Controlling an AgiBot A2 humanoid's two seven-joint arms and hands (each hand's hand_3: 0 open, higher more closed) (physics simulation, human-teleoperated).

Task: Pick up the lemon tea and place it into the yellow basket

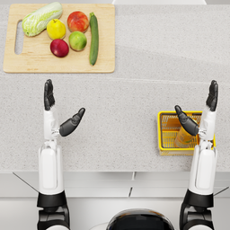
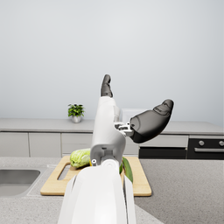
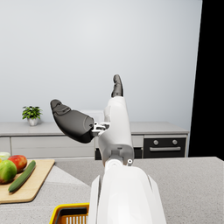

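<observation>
The tea (image 1: 183, 137) lies inside the basket (image 1: 164, 131), so the task looks complete, which would explain why the right hand (image 1: 200, 112) and left hand (image 1: 58, 111) are raised above the counter (image 1: 134, 90), fingers spread, holding nothing.

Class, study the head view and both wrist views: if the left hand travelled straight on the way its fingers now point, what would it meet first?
Probably nothing nearby. The left hand points upward and away over the counter; in its wrist view only bare wall lies ahead. The cutting board sits below that line, though depth is uncertain.
</observation>
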